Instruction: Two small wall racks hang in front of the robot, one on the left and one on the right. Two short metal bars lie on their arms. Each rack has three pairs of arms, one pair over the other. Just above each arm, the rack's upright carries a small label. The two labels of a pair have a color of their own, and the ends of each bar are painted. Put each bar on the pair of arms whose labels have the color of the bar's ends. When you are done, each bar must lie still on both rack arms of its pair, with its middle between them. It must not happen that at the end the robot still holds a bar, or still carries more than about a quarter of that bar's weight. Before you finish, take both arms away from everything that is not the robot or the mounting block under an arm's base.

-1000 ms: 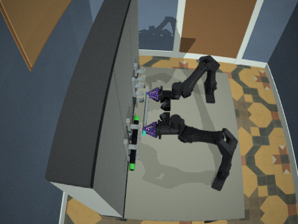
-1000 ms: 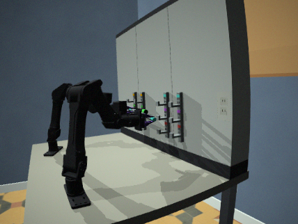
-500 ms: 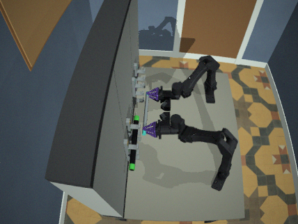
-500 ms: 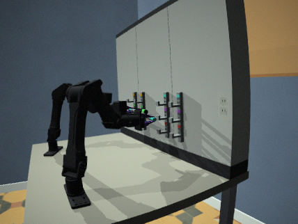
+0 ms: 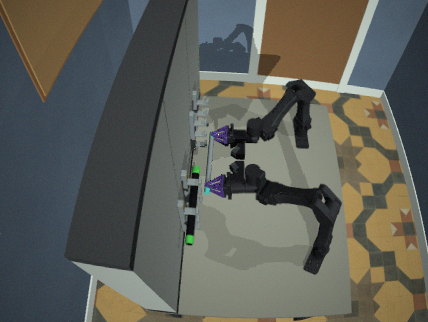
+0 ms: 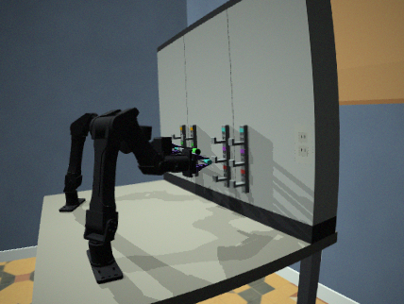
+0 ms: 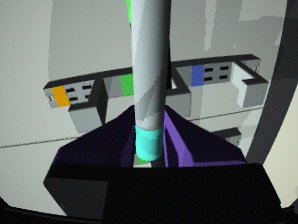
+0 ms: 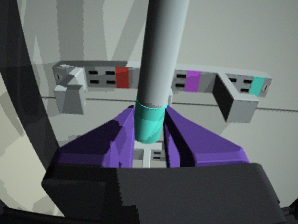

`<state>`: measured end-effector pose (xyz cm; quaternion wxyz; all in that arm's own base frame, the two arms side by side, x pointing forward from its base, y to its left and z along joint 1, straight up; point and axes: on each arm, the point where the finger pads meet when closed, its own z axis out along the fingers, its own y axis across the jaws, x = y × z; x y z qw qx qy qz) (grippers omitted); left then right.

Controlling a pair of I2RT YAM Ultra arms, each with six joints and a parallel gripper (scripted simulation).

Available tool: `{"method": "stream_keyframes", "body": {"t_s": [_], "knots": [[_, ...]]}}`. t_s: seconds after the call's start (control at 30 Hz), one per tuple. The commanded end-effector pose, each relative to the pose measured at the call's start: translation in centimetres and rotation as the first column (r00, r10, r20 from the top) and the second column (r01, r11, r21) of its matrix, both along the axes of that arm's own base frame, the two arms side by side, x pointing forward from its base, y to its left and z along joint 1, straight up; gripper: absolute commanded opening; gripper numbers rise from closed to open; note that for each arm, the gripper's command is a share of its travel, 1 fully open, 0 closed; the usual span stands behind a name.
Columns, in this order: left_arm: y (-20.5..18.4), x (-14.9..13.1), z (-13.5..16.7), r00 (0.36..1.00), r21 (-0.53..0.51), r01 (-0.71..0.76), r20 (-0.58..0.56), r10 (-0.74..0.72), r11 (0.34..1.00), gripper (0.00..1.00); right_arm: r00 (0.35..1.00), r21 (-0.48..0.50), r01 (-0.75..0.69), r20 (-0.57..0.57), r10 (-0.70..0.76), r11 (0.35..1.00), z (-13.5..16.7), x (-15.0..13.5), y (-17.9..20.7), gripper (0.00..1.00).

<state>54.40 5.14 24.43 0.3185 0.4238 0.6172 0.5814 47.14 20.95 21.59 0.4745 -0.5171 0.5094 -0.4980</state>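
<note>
Top view shows us the turquoise-ended bar (image 5: 209,157) (image 6: 208,161) (image 7: 150,75) (image 8: 162,55) in front of the wall and to the robot's left of the right rack (image 5: 191,125) (image 6: 246,165) (image 8: 122,77), its long axis nearly along the wall, with the left gripper (image 5: 208,187) (image 6: 176,148) (image 7: 149,112) and the right gripper (image 5: 212,134) (image 6: 209,162) (image 8: 148,112) each clamped on one end. Our right gripper is the nearer one to this rack, so we judge that both arms should carry the bar together rightward, higher and then inward, to the rack's top pair with turquoise labels, keeping it level.
</note>
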Motion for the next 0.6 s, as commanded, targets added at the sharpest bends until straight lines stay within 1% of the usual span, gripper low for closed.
{"method": "stream_keyframes", "body": {"t_s": [0.0, 0.57], "knots": [[-0.74, 0.67, 3.82, 0.988, -0.035, 0.010, 0.153, -0.005, 0.999, 0.00, 0.999, 0.030, -0.003, 0.054, 0.001, 1.000, 2.99, 0.24, -0.05, 0.00], [-0.82, 0.78, 3.17, 0.988, -0.035, 0.010, 0.153, -0.005, 0.999, 0.00, 0.999, 0.030, -0.003, 0.054, 0.001, 1.000, 2.99, 0.24, -0.05, 0.00]]}}
